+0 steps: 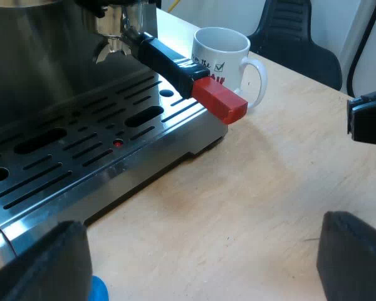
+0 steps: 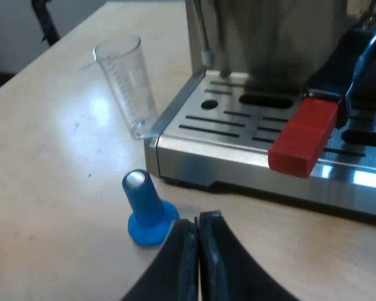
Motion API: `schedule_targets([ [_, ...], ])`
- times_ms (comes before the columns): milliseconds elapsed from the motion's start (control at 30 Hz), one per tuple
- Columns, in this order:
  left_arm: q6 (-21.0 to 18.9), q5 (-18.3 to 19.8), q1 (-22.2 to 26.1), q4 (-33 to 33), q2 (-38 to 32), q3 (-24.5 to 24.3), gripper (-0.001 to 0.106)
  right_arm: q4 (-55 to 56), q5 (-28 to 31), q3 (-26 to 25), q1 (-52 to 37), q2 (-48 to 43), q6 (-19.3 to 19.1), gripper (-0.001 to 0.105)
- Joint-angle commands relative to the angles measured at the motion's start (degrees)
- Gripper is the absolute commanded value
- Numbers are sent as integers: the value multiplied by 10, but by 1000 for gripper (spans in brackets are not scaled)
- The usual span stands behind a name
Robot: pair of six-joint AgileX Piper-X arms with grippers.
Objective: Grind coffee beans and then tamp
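Right fingers [image 2: 197, 235] are pressed together, empty, with the blue tamper [image 2: 144, 207] standing just beside them on the worktop [image 2: 62, 207]. Left fingers [image 1: 357, 263] gape wide, empty, apart from the red-ended holder [image 1: 172, 63].

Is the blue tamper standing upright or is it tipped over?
Upright: the blue tamper stands on its wide base on the table, with its handle pointing up.
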Motion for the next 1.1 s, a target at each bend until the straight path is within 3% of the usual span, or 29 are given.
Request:
schedule_targets([
  [33, -1, 8, -2, -8, 3, -1, 78, -39, 46, -2, 12, 22, -1, 0],
  [467, -1, 8, -2, -8, 3, -1, 78, -134, 139, -2, 11, 128, -1, 0],
  [1100, -1, 9, -2, -8, 3, -1, 78, -226, 120, -2, -53, 187, -1, 0],
])
